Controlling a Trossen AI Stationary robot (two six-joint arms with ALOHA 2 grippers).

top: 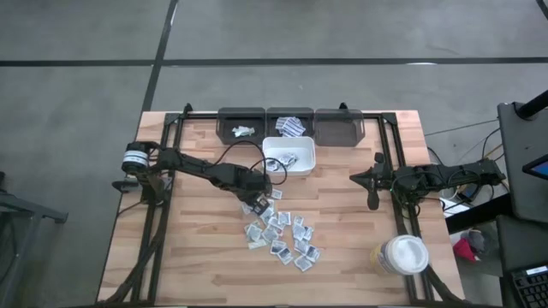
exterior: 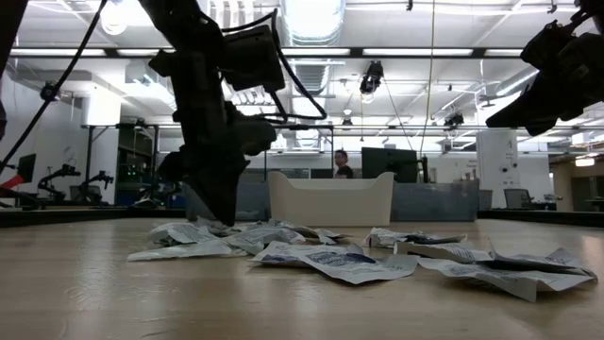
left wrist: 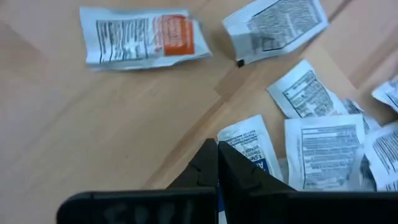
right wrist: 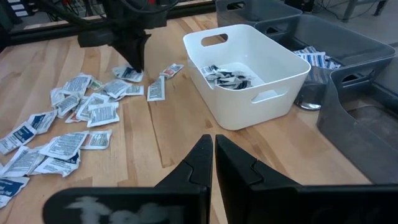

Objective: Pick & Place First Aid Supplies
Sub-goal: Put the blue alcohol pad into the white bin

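A: Frankly, the worry is that the left gripper (top: 257, 204) has pinched shut on too little. Its fingers are closed right down at the near edge of the pile of sachets (top: 281, 235), and in the left wrist view the tips meet over the corner of one sachet (left wrist: 249, 149). I can't tell whether that corner is actually between them.

B: So it could lift away with nothing?

A: That, or drag the packet sideways and drop it short of the white bin (top: 301, 164). The packets are thin and flat on the wooden table (top: 197, 257), which gives closed fingers very little to catch. The pile also overlaps (several sachets lie partly on each other), so a neighbour could ride up with the one it wants.

B: Where does the target sit relative to the fingers?

A: Directly under the tips, touching or nearly so, at the end of the pile nearest the white bin. The rest of the sachets spread away from the gripper toward the table's front edge. A few already lie in the white bin and in the dark bins (top: 242, 125) behind it.

B: And the other arm?

A: The right gripper (top: 373, 181) waits closed and holding nothing, well apart on the right side, near the white tub (top: 402, 255).
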